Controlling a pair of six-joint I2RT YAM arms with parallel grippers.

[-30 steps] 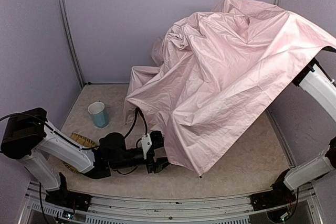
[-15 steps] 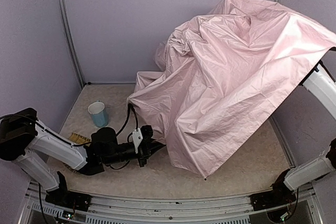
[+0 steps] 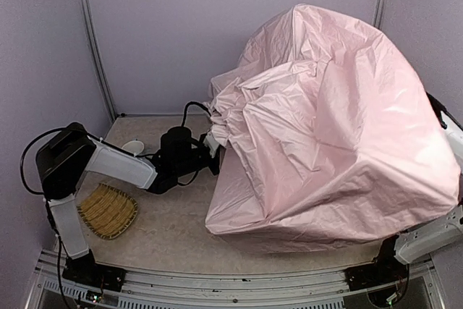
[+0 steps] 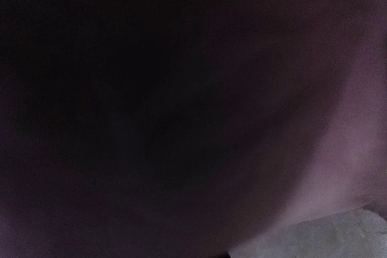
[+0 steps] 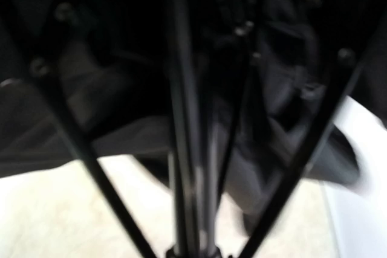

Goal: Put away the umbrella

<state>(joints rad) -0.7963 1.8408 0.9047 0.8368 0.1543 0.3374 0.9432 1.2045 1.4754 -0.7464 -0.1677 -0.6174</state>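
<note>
The shiny pale pink fabric umbrella lies half-collapsed from the table's centre to 3 o'clock, its black ribs spread, so I judge most folding remains. The left gripper noses its 9 o'clock edge and the right gripper hides underneath; I cannot tell either grip.

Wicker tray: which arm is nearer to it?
Left. The left arm stretches just behind the wicker tray; the right arm is on the opposite side, mostly hidden by the umbrella.

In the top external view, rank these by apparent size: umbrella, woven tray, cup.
1. umbrella, by far the largest.
2. woven tray.
3. cup, smallest as seen, though the left arm hides most of it.
</note>
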